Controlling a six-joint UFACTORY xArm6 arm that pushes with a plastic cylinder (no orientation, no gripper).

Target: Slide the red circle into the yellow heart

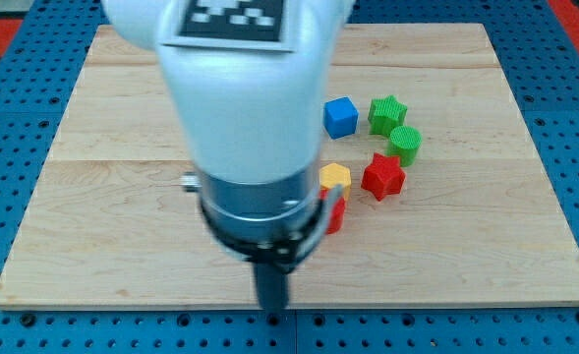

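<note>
The arm carries no claw to spread or pinch, only my tip (272, 312), a bare rod. Up and to its right on the bench (122, 128), the half-hidden red circle (336, 212) sits just below a yellow hexagon (334, 176), apparently touching it; the yellow heart is not in sight, so I can't tell if the task is nearly done.

A pale wooden plank board (486, 147) lies on a blue perforated metal surface (574, 118), evenly lit; something red, perhaps fabric, shows top right.

Arm body (240, 108) cut off at the view's top, hid most of a red block (336, 214) and part of a yellow block (335, 176) beside it, their shapes unclear, my tip (272, 313) blurred
</note>
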